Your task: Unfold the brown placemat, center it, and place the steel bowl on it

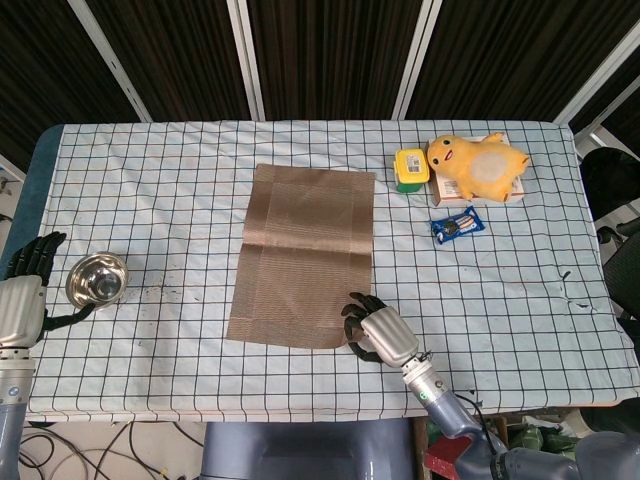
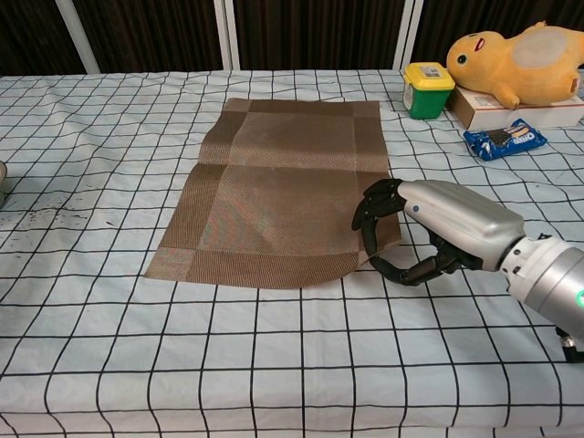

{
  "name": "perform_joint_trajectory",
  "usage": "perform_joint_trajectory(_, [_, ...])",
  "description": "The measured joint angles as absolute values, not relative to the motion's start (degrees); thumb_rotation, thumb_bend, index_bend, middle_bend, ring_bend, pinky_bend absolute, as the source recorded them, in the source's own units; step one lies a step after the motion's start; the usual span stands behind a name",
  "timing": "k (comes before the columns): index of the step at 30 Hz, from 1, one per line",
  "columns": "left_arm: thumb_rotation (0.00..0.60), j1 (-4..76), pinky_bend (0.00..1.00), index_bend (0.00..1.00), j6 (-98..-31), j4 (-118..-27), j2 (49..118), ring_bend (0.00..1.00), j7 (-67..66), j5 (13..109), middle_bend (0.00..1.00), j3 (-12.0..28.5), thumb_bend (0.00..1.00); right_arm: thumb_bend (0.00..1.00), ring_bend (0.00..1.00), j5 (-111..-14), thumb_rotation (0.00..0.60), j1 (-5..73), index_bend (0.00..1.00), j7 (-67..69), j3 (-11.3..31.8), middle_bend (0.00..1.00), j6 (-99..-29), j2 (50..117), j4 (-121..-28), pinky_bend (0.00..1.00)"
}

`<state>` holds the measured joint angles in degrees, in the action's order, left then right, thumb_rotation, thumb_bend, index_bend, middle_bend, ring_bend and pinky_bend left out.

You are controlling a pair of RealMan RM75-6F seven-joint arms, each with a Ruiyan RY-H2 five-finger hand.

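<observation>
The brown placemat [image 1: 305, 250] lies unfolded near the middle of the checkered table, long side running away from me, also seen in the chest view [image 2: 274, 182]. My right hand [image 1: 380, 335] [image 2: 429, 228] is at its near right corner, fingers curled over the edge and thumb hooked below, pinching the slightly lifted corner. The steel bowl [image 1: 97, 279] stands upright at the far left of the table. My left hand [image 1: 22, 300] sits just left of the bowl with fingers apart, holding nothing, its thumb reaching toward the bowl's rim.
A green tub with a yellow lid [image 1: 411, 169], a yellow plush toy [image 1: 478, 165] lying on a box and a blue snack packet [image 1: 457, 225] sit at the back right. Dark specks mark the cloth right of the bowl.
</observation>
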<state>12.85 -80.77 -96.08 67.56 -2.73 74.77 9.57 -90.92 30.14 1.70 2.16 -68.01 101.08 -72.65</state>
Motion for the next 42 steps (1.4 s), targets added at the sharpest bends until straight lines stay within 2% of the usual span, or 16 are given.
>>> perform_joint_trajectory(9, [0.6,12.79,0.08,0.07,-80.8,-96.28,67.53,0.02,-2.71,75.09,0.05,9.43,0.04,0.4,0.12,-93.06,0.6,28.83,0.71,2.08,0.41,0.32,-70.83,97.03,-76.43,0.21])
perform_joint_trajectory(28, [0.6,12.57,0.08,0.07,-81.16,-97.17,67.37,0.02,-2.8,75.94,0.05,9.13,0.04,0.4,0.12,-91.41,0.6,23.49,0.74,2.71,-2.36,0.32,-74.54,78.94,-87.15,0.21])
perform_joint_trajectory(34, [0.6,12.65,0.08,0.07,-80.97,-97.28,67.45,0.02,-3.02,76.35,0.05,8.87,0.04,0.4,0.13,-92.43,0.6,21.3,0.75,2.63,-3.86,0.33,-76.76,76.17,-88.85,0.21])
perform_joint_trajectory(42, [0.6,12.38,0.08,0.07,-81.35,-97.5,67.16,0.02,-2.58,76.47,0.05,8.92,0.04,0.4,0.13,-88.77,0.6,21.01,0.75,0.13,-1.17,0.33,-76.43,75.61,-86.27,0.21])
